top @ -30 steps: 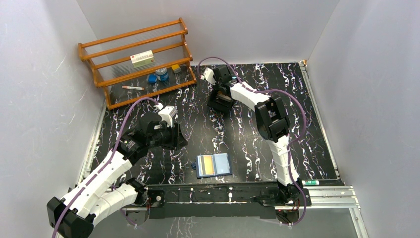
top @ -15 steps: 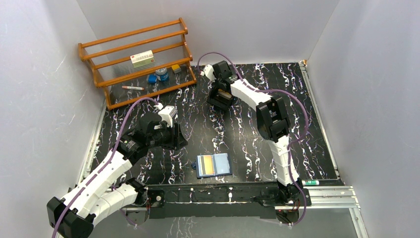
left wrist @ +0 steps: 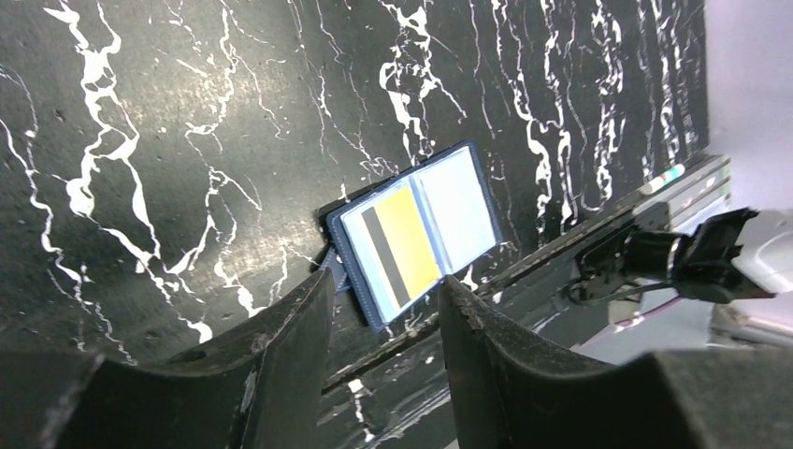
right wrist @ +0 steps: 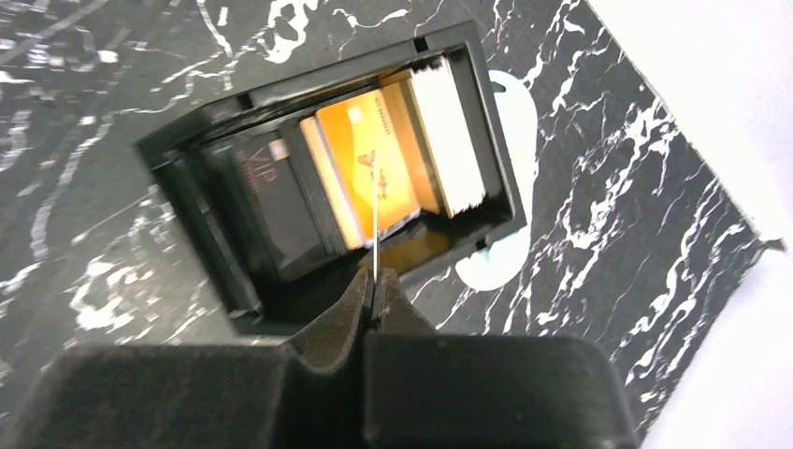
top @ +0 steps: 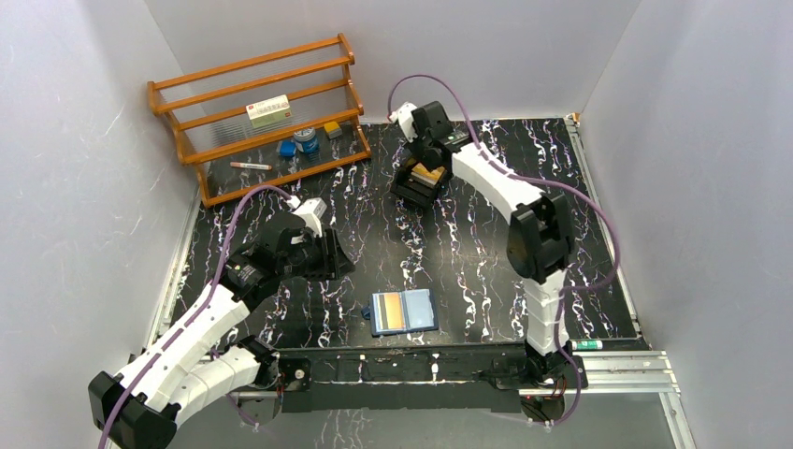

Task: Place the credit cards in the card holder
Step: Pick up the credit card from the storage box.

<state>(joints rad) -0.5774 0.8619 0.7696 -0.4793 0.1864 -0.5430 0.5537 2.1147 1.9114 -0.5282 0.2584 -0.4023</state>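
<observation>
Right fingers (right wrist: 348, 311) are closed on a single credit card (right wrist: 375, 229), seen edge-on as a thin pale line – pinched at its upper edge, directly over the black tray (right wrist: 192, 201). The remaining credit cards (right wrist: 369, 173) stand tilted inside that tray at the far middle of the surface (top: 468, 271).

Left fingers (left wrist: 290, 327) are parted with nothing between them, held above the surface. The card holder (left wrist: 411, 234) lies open and flat near the front edge, between the two arm bases – a yellow card with a dark stripe (left wrist: 397, 245) shows in its left pocket.
</observation>
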